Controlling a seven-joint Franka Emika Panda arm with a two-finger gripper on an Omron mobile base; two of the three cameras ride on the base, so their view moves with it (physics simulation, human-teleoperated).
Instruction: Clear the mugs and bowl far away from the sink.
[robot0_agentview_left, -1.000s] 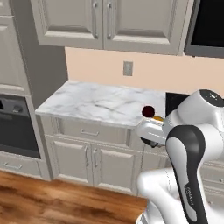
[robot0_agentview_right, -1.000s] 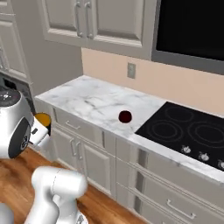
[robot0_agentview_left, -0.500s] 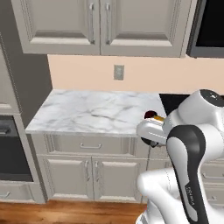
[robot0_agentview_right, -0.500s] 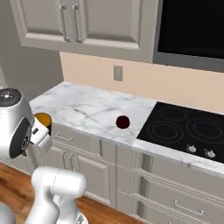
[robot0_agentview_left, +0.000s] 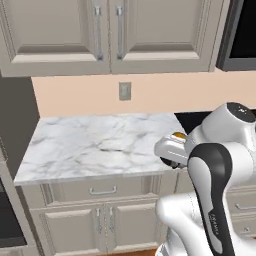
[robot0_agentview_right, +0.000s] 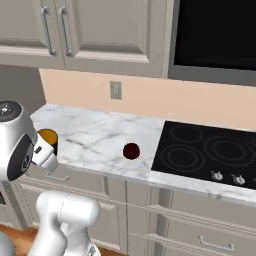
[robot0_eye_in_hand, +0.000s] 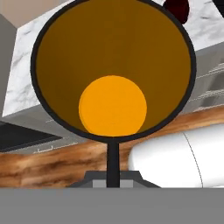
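Note:
My gripper (robot0_eye_in_hand: 113, 176) is shut on the handle of the black mug (robot0_eye_in_hand: 113, 70), whose orange-yellow inside faces the hand camera. In the right base view the held mug (robot0_agentview_right: 48, 138) hangs just off the front left of the marble counter (robot0_agentview_right: 95, 135), beside my gripper (robot0_agentview_right: 44, 151). From the left base view its orange rim (robot0_agentview_left: 178, 136) peeks out behind the arm. The dark red mug (robot0_agentview_right: 131, 151) stands on the counter near its front edge, close to the cooktop; the hand view catches it (robot0_eye_in_hand: 177, 8) at the top right. The bowl and the sink are out of view.
A black cooktop (robot0_agentview_right: 205, 150) adjoins the counter on the right, under a dark microwave (robot0_agentview_right: 215, 35). Wall cabinets (robot0_agentview_left: 110, 30) hang above, with an outlet (robot0_agentview_left: 125, 91) on the backsplash. Drawers and doors (robot0_agentview_left: 100, 210) sit below. An oven front (robot0_agentview_left: 10, 225) is at far left.
The whole picture has shifted, so the base has driven and the cameras moved with it. The black mug stays in my shut gripper; the dark red mug has not moved on the counter.

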